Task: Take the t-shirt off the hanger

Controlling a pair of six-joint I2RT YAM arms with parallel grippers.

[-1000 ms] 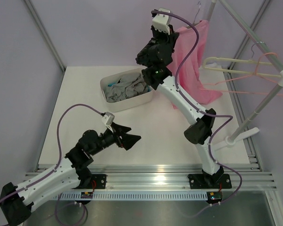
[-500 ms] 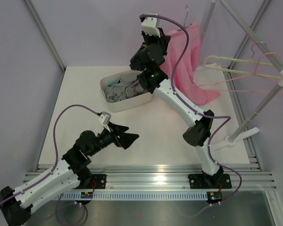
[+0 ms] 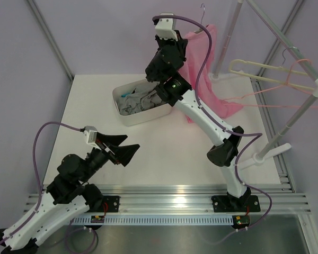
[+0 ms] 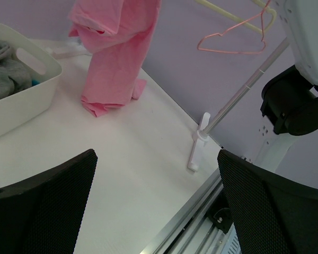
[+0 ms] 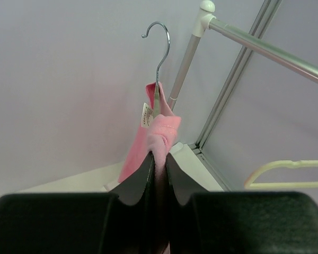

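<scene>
T-shirt (image 5: 159, 132) is pinched tight in your right gripper (image 5: 159, 156) while the left gripper (image 3: 126, 148) idles spread, so the unheld hanger (image 5: 162, 63) may ride along.

You're in robot test cell, lab-type: plain lilac wall panels (image 3: 106, 37), metal framing (image 3: 50, 39), white worktop (image 3: 164, 153), two robot arms (image 3: 201, 114) bolted to aluminium rail (image 3: 169, 201), garment rack (image 3: 290, 123), laundry tub (image 3: 148, 116).

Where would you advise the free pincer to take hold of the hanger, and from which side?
Probably the hanger's hook, on its straight shank just above the t-shirt: the only bare part. Approach level from the side, above the right pincer, which is shut on the fabric below.
</scene>
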